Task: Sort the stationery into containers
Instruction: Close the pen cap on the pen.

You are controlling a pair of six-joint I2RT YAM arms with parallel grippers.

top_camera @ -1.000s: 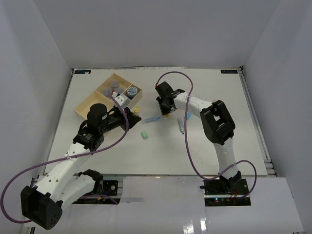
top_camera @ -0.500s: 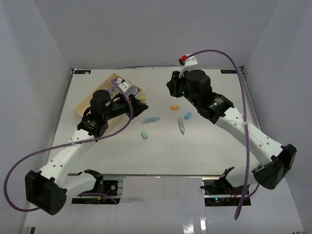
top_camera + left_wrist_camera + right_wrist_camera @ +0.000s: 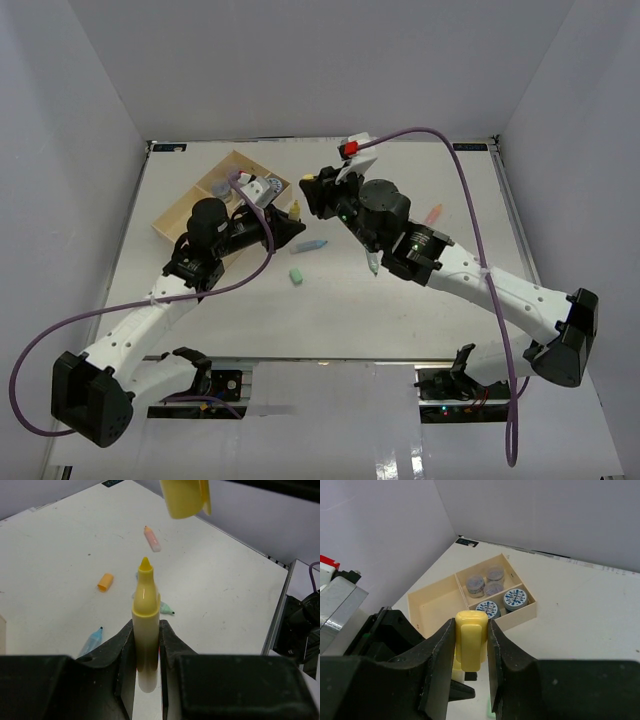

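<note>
My left gripper (image 3: 145,626) is shut on an uncapped yellow marker (image 3: 145,600), tip pointing away, held above the table just right of the pale-wood tray (image 3: 180,215). My right gripper (image 3: 471,623) is shut on the yellow cap (image 3: 471,641), which hangs just beyond the marker's tip, apart from it (image 3: 184,499). In the top view both grippers meet near the tray's right corner, the left gripper (image 3: 288,222) and the right gripper (image 3: 316,188). Three grey rolls (image 3: 493,573) fill one small compartment and two blue-and-white rolls (image 3: 515,598) the other. The long compartment (image 3: 437,607) shows nothing inside.
Loose on the table lie a blue stick (image 3: 310,245), a green piece (image 3: 296,275), a grey-green stick (image 3: 372,264), a pink stick (image 3: 433,213) and an orange cap (image 3: 105,581). White walls close in on three sides.
The right arm rose from the table's middle and swung left, bringing the yellow cap near the marker. The left gripper barely moved, staying just right of the tray.
</note>
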